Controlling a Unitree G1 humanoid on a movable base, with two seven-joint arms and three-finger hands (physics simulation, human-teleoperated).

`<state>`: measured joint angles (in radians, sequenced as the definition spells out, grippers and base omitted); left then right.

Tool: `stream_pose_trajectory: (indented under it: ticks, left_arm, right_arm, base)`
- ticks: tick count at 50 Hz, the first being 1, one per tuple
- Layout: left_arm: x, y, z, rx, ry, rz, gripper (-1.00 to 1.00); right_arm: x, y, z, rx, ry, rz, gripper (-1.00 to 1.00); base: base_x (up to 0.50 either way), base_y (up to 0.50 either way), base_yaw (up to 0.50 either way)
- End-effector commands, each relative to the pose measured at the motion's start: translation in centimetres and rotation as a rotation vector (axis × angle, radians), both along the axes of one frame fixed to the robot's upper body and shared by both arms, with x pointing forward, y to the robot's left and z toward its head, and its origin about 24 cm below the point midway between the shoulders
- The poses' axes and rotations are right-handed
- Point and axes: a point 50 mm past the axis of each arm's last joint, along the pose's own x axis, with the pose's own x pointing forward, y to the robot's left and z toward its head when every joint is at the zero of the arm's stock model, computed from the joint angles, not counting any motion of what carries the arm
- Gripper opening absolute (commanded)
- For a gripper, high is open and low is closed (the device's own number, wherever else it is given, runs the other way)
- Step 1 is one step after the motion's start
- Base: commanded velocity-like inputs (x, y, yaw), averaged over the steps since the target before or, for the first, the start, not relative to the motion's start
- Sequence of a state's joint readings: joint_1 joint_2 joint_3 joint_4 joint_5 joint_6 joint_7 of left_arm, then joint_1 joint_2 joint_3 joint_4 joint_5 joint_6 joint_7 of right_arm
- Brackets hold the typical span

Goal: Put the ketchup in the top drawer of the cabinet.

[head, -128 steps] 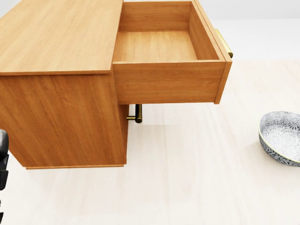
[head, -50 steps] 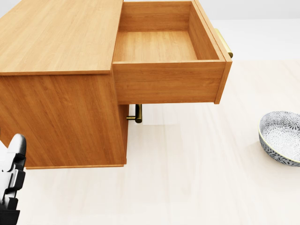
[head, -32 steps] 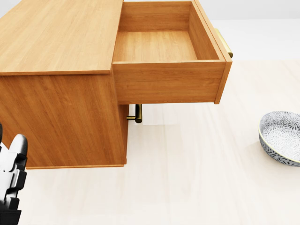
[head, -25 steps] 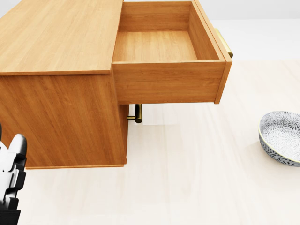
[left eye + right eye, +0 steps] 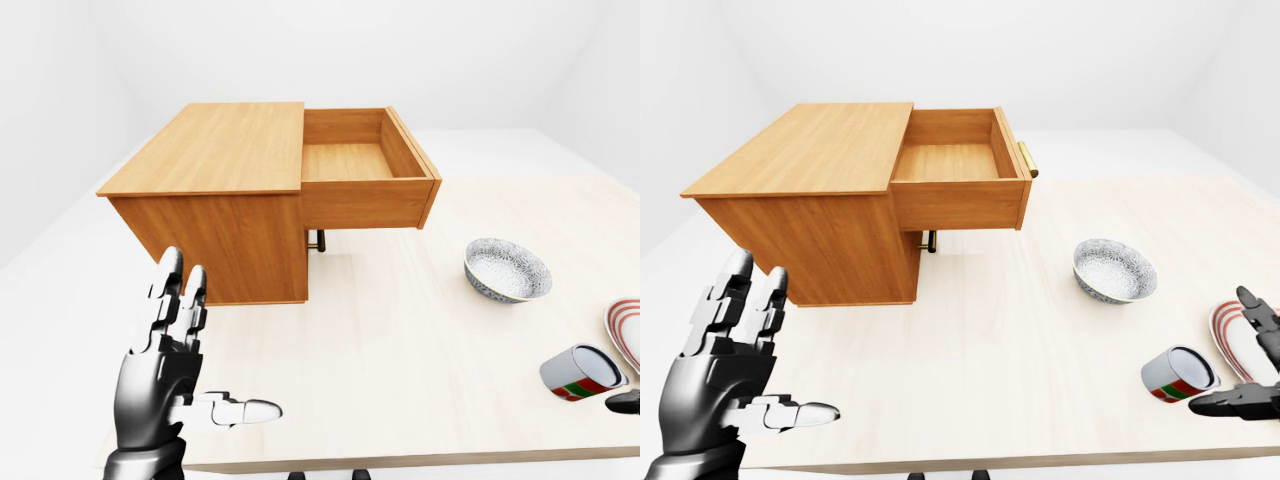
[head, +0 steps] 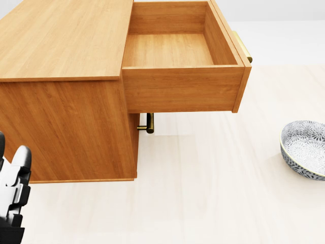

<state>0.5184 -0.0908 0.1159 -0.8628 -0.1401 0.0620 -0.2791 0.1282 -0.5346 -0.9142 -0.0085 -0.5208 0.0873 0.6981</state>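
Note:
The wooden cabinet (image 5: 210,160) stands on the table with its top drawer (image 6: 172,51) pulled out and empty. A small red, white and green container (image 5: 1178,374) lies on its side near the table's lower right; I cannot tell whether it is the ketchup. My right hand (image 5: 1235,360) is open just right of it, fingers spread and not touching it. My left hand (image 5: 205,345) is held up open at the lower left, below the cabinet, and holds nothing. In the head view only its fingertips (image 6: 14,195) show at the left edge.
A patterned grey bowl (image 5: 1114,270) sits right of the cabinet. A red-rimmed plate (image 5: 1223,335) lies at the right edge beside my right hand. The brass handle of a lower drawer (image 6: 149,123) shows under the open drawer. The table's near edge (image 5: 400,462) runs along the bottom.
My left hand has risen further into the head view's lower left corner. Cabinet, drawer and bowl have stayed put.

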Motion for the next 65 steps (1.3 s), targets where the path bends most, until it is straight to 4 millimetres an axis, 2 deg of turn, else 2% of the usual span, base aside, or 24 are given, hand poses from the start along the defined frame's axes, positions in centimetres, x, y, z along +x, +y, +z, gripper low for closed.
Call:
stream_pose_trajectory:
  ticks: [1,29,43,65]
  left_arm:
    - [0.1,-0.1,-0.1,0.003,0.002,-0.001,1.0]
    - [0.1,-0.2,-0.2,0.005,0.004,-0.001,1.0]
    - [0.2,-0.1,-0.1,0.001,0.004,0.002,1.0]
    - [0.2,-0.2,-0.3,0.005,0.006,0.001,1.0]
  right_arm:
    - [0.2,0.0,-1.8,0.04,0.07,0.002,1.0]
    - [-0.4,-0.4,-4.2,0.112,0.148,-0.019,1.0]
    - [0.8,0.1,-4.7,0.127,0.167,0.019,1.0]
    - [-0.2,-0.2,-6.4,0.2,0.205,-0.006,1.0]
  base:
    - [0.0,0.0,0.0]
    - [0.0,0.0,0.0]
    - [0.0,0.0,0.0]
    - [0.0,0.0,0.0]
